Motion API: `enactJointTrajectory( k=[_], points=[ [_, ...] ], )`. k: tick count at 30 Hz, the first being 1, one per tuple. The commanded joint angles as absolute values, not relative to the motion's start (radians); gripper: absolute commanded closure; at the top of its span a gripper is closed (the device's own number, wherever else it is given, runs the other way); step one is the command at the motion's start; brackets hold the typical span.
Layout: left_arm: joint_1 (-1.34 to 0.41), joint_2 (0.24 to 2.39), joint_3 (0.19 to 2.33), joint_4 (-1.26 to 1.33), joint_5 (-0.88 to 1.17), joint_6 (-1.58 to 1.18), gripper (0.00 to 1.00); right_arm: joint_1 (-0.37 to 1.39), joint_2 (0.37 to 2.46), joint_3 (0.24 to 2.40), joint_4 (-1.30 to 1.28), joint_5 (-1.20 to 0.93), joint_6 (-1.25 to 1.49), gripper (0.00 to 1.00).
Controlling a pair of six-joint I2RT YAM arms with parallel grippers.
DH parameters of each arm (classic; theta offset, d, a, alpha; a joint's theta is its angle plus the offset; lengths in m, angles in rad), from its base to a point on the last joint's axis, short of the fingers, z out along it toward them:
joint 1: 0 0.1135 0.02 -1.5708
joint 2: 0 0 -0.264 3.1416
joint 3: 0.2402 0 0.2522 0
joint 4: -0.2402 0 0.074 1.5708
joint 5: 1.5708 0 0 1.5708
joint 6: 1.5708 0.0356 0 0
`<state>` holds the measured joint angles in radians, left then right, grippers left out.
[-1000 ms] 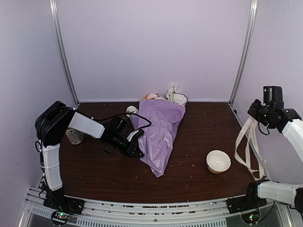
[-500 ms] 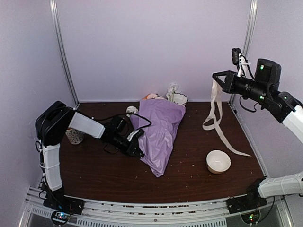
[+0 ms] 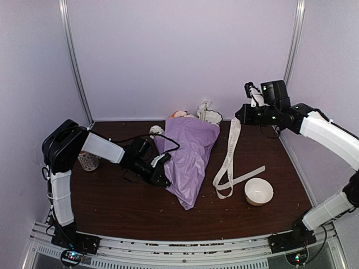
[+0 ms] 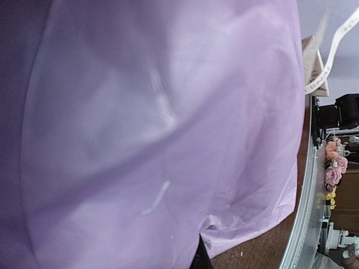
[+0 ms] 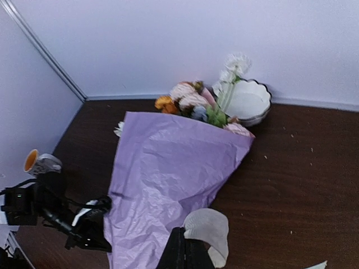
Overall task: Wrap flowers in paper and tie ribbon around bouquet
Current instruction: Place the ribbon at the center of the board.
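Bouquet (image 3: 188,162) lies flat in the middle of the table (image 3: 112,207), thin end toward me and wide end at the back. Its paper (image 5: 168,179) is wrapped round it. The flowers (image 5: 190,101) poke out at the top, right by the back bowl (image 5: 249,101). No ribbon is round it yet.

My left gripper (image 3: 160,175) is closed and sits right at the left edge of the paper. I cannot tell if a bit of paper is pinched in it. My right gripper (image 3: 240,115) is up high on the right, holding the ribbon (image 3: 229,154). The ribbon hangs down in a long loop. Its bottom rests on the table between the bouquet and the near bowl (image 3: 258,191).

I think the paper may pop open if my left gripper moves off too soon, since nothing ties it. The ribbon is floppy, so it may twist, or land beside the bouquet and not across it. One loose end points at the near bowl and could catch on it or drag it. I hold only a small bit of ribbon, so a quick swing could pull it out.
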<state>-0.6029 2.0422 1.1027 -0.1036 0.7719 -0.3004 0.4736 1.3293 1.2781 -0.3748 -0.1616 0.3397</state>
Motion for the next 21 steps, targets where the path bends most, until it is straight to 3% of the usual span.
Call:
enactJointTrajectory(
  k=[1,2,3,4,6,10,17,21],
  points=[
    [-0.600,2.080,1.107,-0.143,0.692,-0.279,1.00,0.459,1.450,1.394,-0.575,0.073,0.334,0.78],
    [-0.600,2.078,1.107,-0.144,0.691,-0.278,1.00,0.448,1.485,1.422,-0.621,0.110,0.338,0.69],
    [-0.601,2.078,1.107,-0.144,0.690,-0.278,1.00,0.435,1.527,1.457,-0.667,0.148,0.346,0.47],
    [-0.600,2.076,1.106,-0.146,0.689,-0.277,1.00,0.422,1.571,1.489,-0.723,0.172,0.352,0.38],
    [-0.601,2.075,1.109,-0.148,0.688,-0.274,1.00,0.401,1.648,1.559,-0.855,0.205,0.369,0.30],
    [-0.601,2.072,1.108,-0.149,0.686,-0.273,1.00,0.428,1.696,1.542,-0.891,0.235,0.341,0.29],
    [-0.601,2.075,1.110,-0.149,0.686,-0.272,1.00,0.574,1.705,1.417,-0.824,-0.006,0.266,0.45],
    [-0.601,2.080,1.112,-0.149,0.686,-0.273,1.00,0.703,1.753,1.393,-0.794,-0.106,0.222,0.44]
  ],
)
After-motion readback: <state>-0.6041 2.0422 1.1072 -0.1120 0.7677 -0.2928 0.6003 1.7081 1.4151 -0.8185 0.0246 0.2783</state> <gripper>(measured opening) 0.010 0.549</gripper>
